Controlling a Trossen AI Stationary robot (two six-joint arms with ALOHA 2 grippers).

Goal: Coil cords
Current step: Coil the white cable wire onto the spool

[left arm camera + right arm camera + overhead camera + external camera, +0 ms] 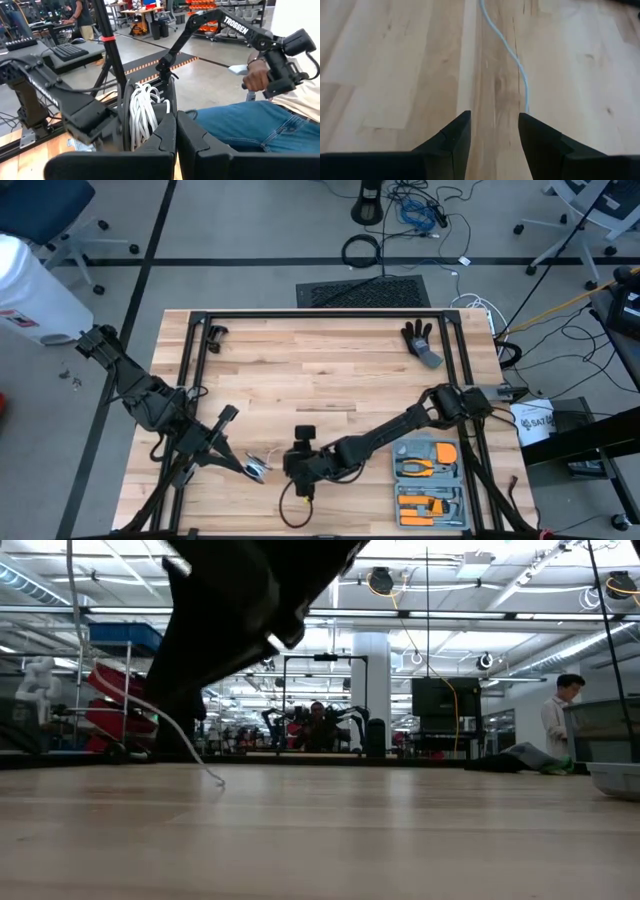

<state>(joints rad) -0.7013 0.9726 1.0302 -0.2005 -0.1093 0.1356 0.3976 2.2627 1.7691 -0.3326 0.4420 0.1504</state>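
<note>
Near the bottom middle of the high view, you can see both arms meet over the wooden table [330,370]. Your left gripper [252,470] sits at the lower left, with a small white bunch at its tip. From up there you can just tell that the bunch is a small reel of white cord. The left wrist view shows it: the fingers [165,137] are pressed tight together on the reel [142,117], with white cord wound round it in many loops. That same view shows a person's hand [257,77] on a control arm, which no other view has.

Your right gripper [303,463] is just beside the left one. Only the right wrist view shows its jaws, partly open and holding nothing, with the loose white cord [512,55] lying on the wood between them. In the low view, at the left, the cord's end [205,768] hangs down to the table top.
</note>
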